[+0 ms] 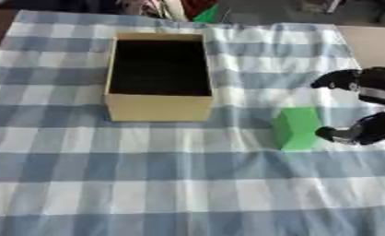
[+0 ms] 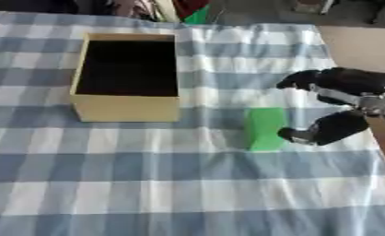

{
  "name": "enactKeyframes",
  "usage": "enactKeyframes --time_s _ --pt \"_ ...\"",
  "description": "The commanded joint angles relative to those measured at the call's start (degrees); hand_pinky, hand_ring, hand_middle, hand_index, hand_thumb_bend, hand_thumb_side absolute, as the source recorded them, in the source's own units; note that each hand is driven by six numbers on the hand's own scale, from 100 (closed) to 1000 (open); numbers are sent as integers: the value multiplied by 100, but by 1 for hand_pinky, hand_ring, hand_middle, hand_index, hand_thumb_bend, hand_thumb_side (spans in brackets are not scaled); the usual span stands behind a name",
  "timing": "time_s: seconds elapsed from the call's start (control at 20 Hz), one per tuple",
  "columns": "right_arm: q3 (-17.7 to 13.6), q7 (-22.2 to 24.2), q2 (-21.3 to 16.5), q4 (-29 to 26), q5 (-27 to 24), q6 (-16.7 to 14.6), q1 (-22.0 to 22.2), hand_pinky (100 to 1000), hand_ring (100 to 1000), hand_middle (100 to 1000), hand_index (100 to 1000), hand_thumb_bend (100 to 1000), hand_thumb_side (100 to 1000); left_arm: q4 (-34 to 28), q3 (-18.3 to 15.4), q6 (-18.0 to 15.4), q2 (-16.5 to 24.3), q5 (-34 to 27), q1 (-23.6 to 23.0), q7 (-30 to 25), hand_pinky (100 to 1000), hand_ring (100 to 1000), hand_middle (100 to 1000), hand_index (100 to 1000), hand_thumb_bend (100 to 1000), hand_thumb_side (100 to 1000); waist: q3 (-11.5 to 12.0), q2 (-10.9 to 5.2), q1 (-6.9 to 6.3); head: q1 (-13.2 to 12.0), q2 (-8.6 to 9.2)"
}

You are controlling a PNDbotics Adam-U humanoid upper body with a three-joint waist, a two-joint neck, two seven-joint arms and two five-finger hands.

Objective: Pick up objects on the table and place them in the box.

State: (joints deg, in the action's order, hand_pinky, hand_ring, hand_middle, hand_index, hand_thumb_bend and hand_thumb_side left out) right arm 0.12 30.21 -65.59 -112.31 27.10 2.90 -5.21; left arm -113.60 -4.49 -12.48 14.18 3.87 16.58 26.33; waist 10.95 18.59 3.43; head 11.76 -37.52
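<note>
The robot's right hand (image 2: 341, 106) hovers with thumb and fingers spread apart just right of the green block (image 2: 266, 128) on the checked cloth (image 2: 188, 184), apparently readying a grasp, while the open box (image 2: 127, 76) waits farther off, up-left of the hand.

- We saw soft, even daylight and overall blur.
- The box (image 1: 159, 107) interior was deeply dark.
- The green block (image 2: 266, 128) cast a faint shadow leftward.
</note>
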Motion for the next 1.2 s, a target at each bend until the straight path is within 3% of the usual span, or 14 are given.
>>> enactKeyframes --time_s 0.05,0.45,1.2 --pt "13 -14 -270 91 113 -51 -122 865 903 953 1000 411 726 -99 12 1 114 10 42 -30 692 588 647 740 100 882 5 -128 71 20 40" --pt "321 153 -224 464 -38 -205 -372 856 893 941 1000 380 661 -99 26 15 91 -1 56 -65 693 589 647 740 100 885 53 -89 77 73 62" --pt "673 459 -143 588 -112 -374 -724 846 885 933 1000 383 657 -99 45 17 64 -23 69 -104 693 590 649 739 100 888 101 -48 77 138 58"
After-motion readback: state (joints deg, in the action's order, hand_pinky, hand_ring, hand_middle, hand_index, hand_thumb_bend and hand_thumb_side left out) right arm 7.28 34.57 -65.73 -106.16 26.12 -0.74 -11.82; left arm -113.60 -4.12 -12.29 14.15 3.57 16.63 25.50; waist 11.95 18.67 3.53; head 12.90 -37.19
